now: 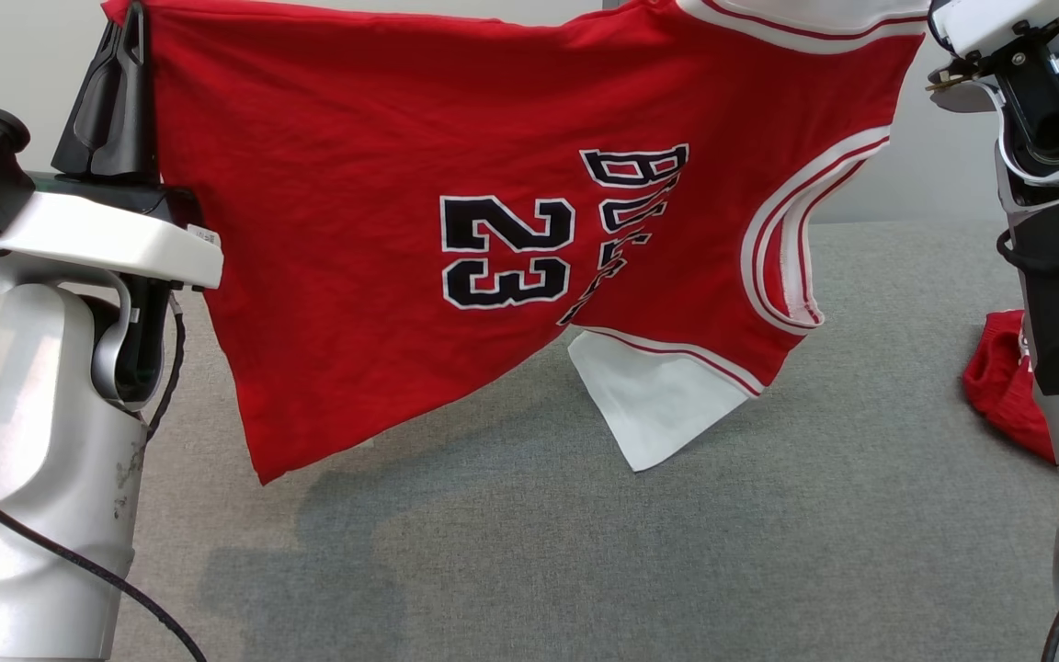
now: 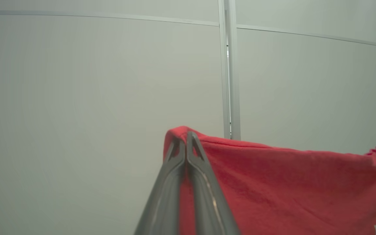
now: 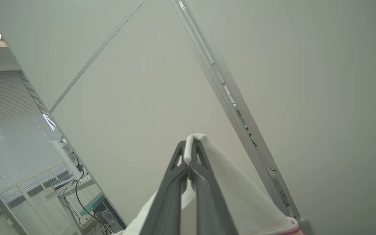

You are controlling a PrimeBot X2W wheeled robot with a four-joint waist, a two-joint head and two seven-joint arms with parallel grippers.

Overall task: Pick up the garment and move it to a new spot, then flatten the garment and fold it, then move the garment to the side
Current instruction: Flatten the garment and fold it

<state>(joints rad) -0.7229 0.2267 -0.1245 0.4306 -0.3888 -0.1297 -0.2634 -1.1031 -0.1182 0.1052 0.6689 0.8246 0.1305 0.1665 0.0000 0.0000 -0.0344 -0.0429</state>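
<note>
Two tools, both clamped tight on one garment, no gap btwn the fingers of either. L tool pinches the top corner of the red jersey; in the L wrist view its fingers press together w/ red cloth bunched over the tips. R tool is pinched closed as well, w/ a fold of white fabric caught btwn its tips and a thin red stripe showing lower on that cloth.

Jersey hangs high above the desk, stretched wide btwn my two arms, top edge roughly level and taut. Front faces the head cam: black number 23 w/ white outline, and black lettering next to it, creased so only part reads. White-and-red trimmed armhole droops on the R side. Below it a white flap dangles toward the desk; can't tell if its tip touches the grey surface. Red bottom corner on the L side hangs clear above the desk, w/ a soft shadow under it.

Second red cloth lies crumpled on the desk near its R edge, partly hidden behind my R forearm.
</note>
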